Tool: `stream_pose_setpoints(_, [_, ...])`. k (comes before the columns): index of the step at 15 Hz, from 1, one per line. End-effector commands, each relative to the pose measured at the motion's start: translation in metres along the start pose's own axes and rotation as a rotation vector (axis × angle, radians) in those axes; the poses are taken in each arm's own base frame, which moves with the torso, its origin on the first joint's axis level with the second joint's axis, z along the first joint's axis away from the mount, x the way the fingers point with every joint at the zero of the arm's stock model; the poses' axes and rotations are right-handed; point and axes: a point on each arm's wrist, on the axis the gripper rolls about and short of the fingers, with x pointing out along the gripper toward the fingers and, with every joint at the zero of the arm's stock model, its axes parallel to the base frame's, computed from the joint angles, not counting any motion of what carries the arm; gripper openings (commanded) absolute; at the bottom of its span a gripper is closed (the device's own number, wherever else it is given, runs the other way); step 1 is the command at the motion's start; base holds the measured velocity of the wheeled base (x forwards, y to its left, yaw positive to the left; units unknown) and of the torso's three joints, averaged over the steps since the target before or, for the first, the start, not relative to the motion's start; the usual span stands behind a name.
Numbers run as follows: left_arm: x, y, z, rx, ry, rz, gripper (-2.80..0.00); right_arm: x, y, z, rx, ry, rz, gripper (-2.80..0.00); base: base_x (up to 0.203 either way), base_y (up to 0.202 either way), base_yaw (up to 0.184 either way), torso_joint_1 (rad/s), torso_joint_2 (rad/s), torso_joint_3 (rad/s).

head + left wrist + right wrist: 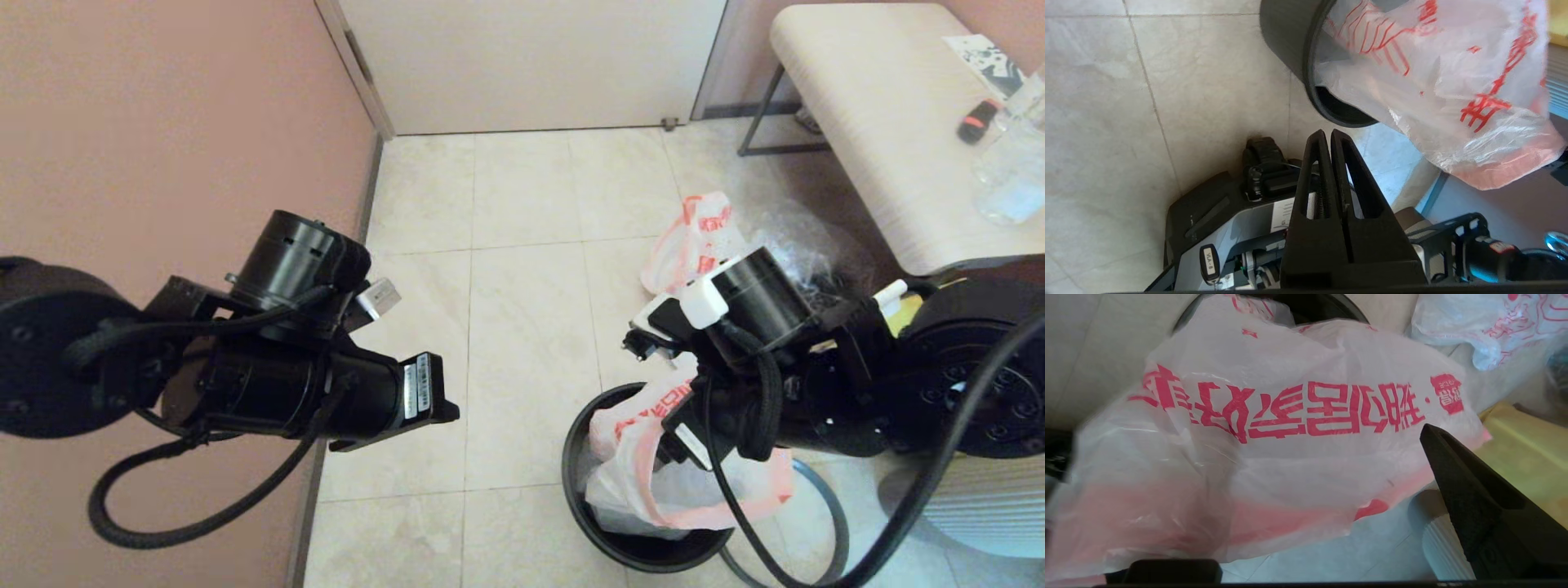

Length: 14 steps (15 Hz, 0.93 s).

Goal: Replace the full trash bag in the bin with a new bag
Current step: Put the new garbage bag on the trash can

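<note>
The bin (581,506) (1286,36) is a black bucket on the tile floor at lower right. The new bag (653,482) (1433,81) (1290,375), white with a pink band, sits in it, its mouth spilling over the right rim. My right gripper (1290,465) hovers open over that mouth; one finger (1474,498) shows and the bag hides the other. The grey ring (841,523) lies on the floor beside the bin. The full trash bag (694,237) (1494,326) rests on the floor behind. My left gripper (1329,132) is shut and empty, held left of the bin.
A clear bag with dark contents (804,237) and a yellow tote (906,314) (1527,457) lie beyond the bin. A grey ribbed object (980,506) stands at right. A pale table (882,122) carrying bottles fills the upper right. The pink wall (163,122) runs along the left.
</note>
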Motion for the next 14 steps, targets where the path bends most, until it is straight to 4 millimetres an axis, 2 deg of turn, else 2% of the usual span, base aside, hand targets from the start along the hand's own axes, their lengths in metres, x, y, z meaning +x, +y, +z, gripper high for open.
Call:
stream_pose_setpoints(1, [0.014, 0.003, 0.001, -0.011, 0.031, 0.027, -2.80, 0.021, 0.004, 0.001, -0.043, 0.098, -0.029, 0.00, 0.000, 0.000, 0.000, 0.000, 0.00, 0.000])
stream_pose_setpoints(3, [0.017, 0.004, 0.000, -0.012, 0.037, 0.036, -2.80, 0.018, 0.002, -0.004, -0.048, 0.149, -0.071, 0.00, 0.000, 0.000, 0.000, 0.000, 0.00, 0.000])
stream_pose_setpoints(6, [0.017, 0.006, 0.002, -0.019, 0.035, 0.034, -2.80, 0.004, -0.003, -0.004, 0.024, 0.126, -0.091, 0.00, 0.000, 0.000, 0.000, 0.000, 0.00, 0.000])
stream_pose_setpoints(8, [0.017, 0.007, 0.001, -0.020, 0.039, 0.041, -2.80, -0.014, -0.006, -0.011, 0.037, 0.170, -0.091, 0.00, 0.000, 0.000, 0.000, 0.000, 0.00, 0.000])
stream_pose_setpoints(11, [0.019, 0.010, 0.001, -0.028, 0.042, 0.050, -2.80, -0.046, -0.010, -0.011, 0.103, 0.088, -0.008, 0.00, 0.000, 0.000, 0.000, 0.000, 0.00, 0.000])
stream_pose_setpoints(14, [0.020, 0.012, 0.000, -0.029, 0.050, 0.056, -2.80, -0.059, -0.014, -0.009, 0.134, 0.029, 0.021, 0.00, 0.000, 0.000, 0.000, 0.000, 0.00, 0.000])
